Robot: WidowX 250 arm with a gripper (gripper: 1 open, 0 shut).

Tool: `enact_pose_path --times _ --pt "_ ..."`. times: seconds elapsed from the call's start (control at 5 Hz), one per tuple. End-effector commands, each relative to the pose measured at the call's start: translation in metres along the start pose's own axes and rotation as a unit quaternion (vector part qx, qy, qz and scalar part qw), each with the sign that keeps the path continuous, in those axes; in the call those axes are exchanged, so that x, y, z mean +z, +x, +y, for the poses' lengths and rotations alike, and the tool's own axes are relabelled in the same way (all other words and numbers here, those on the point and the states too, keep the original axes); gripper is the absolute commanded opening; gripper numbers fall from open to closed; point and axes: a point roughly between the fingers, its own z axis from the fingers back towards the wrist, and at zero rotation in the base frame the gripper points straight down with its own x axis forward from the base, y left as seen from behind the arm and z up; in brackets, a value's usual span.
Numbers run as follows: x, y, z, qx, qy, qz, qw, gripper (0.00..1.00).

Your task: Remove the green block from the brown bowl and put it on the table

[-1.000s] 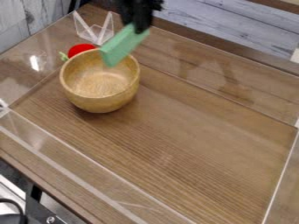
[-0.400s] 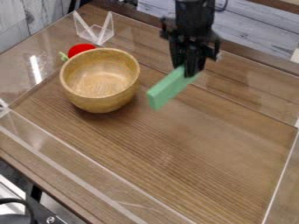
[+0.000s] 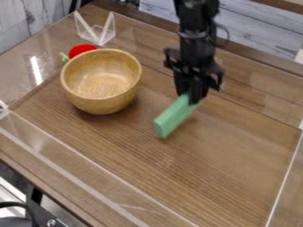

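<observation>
While the black end effector (image 3: 193,94) points straight down over the glossy brown wood-grain tabletop (image 3: 225,168), it is clamped on the upper end of the long, flat, bright green block (image 3: 175,115). That block slants down and to the left from the fingers, its lower end at or just above the tabletop; I cannot tell whether it touches. It is out of the round, light tan wooden bowl (image 3: 101,82), which sits well apart to the left. Behind the bowl's far rim peeks a small round red object (image 3: 81,51).
</observation>
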Motion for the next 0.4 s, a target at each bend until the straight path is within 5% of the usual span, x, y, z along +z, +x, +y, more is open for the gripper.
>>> enact_pose_path --times 0.0,0.2 --pt "0.000 0.006 -0.009 0.001 0.002 -0.021 0.9998 0.00" --pt "-0.011 0.005 -0.015 -0.007 0.000 -0.021 0.9997 0.00"
